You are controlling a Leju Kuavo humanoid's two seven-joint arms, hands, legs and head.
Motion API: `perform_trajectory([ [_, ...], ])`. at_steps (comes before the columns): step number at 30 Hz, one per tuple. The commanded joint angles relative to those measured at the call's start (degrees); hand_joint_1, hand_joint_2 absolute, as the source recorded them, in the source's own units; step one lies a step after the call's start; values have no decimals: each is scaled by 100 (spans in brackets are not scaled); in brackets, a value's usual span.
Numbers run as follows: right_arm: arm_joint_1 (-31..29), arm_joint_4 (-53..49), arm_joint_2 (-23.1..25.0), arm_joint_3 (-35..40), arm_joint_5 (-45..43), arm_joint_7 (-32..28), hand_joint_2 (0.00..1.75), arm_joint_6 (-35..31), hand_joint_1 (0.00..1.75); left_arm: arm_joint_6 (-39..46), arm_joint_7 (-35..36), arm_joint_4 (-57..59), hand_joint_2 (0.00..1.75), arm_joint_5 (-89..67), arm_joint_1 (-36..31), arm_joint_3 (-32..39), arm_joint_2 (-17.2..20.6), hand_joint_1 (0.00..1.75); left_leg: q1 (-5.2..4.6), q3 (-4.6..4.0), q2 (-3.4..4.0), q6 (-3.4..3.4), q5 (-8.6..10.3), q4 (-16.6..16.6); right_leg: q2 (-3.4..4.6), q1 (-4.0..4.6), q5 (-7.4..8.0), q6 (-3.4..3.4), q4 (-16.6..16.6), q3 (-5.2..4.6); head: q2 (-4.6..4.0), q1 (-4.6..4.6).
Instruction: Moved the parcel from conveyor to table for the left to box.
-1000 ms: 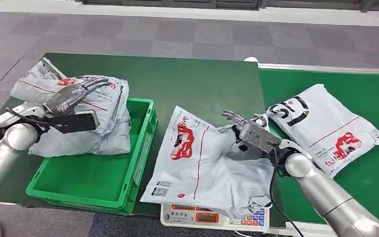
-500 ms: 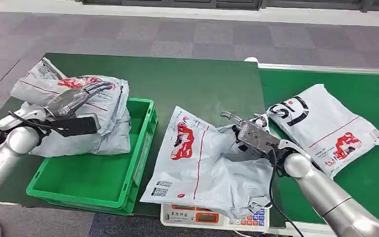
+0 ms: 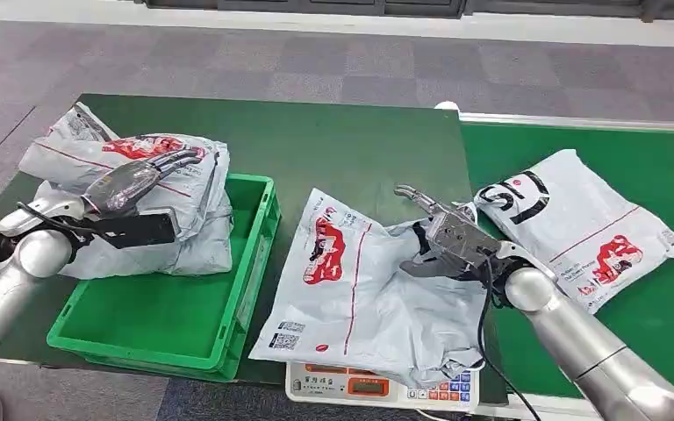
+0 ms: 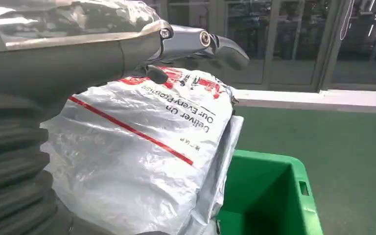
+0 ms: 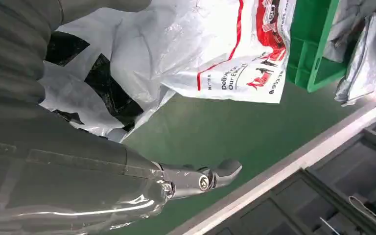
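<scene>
At the table's front edge, my right hand (image 3: 443, 237) is lifting off the parcel (image 3: 364, 281), fingers now spread and holding nothing, leaving it draped over the scale (image 3: 377, 386). Beyond the green crate (image 3: 254, 289), my left hand (image 3: 136, 180) is settling flatter, fingers extended, empty, onto the stacked parcels (image 3: 184, 219) near the table's left edge. The handover looks done; a second parcel (image 3: 579, 219) is waiting on the conveyor (image 3: 667, 167).
</scene>
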Motion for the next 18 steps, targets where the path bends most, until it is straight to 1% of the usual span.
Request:
perform_trajectory([
  [1, -172, -82, 39, -77, 41, -44, 175, -208, 0, 17, 3, 176, 175, -45, -146, -77, -164, 0, -2, 9, -2, 2, -1, -6, 1, -2, -2, 1, -5, 8, 0, 0],
  [4, -96, -205, 39, -346, 146, -83, 175, -398, 0, 40, -3, 140, 175, -42, -170, 12, -249, 0, -2, 5, -7, 2, 0, -3, -5, -2, -3, 1, -3, 6, 0, 0],
  [5, -78, -223, 53, -452, 176, -109, 175, -453, 0, 44, -3, 155, 175, -56, -196, 13, -281, 0, -2, 16, -11, 4, -1, -10, -8, -3, -4, 2, -9, 17, 0, 0],
  [7, -33, -227, 86, -645, 206, -170, 175, -535, 0, 28, -10, 202, 175, -87, -239, -26, -322, 0, -2, 1, -10, 2, 1, -1, -9, -2, -3, 2, -1, 2, 0, 0],
  [13, 223, -402, -139, -960, 259, -477, 175, -702, 0, -47, -98, 69, 175, 26, -192, -75, -181, 0, 2, 10, -18, 3, 1, -6, -16, 1, -4, 2, -9, 14, 0, 0],
  [15, 170, -390, -80, -1048, 333, -495, 175, -769, 0, -14, -106, 46, 175, -8, -81, -95, -245, 0, 2, 10, -16, 3, 0, -5, -14, 1, -4, 2, -11, 14, 0, 0],
  [18, -149, -90, 141, -1225, 480, -392, 175, -895, 0, 120, -39, 110, 175, -149, 4, -70, -423, 0, -5, 14, -7, 4, 0, -9, -4, -6, -2, 2, -8, 13, 0, 0],
])
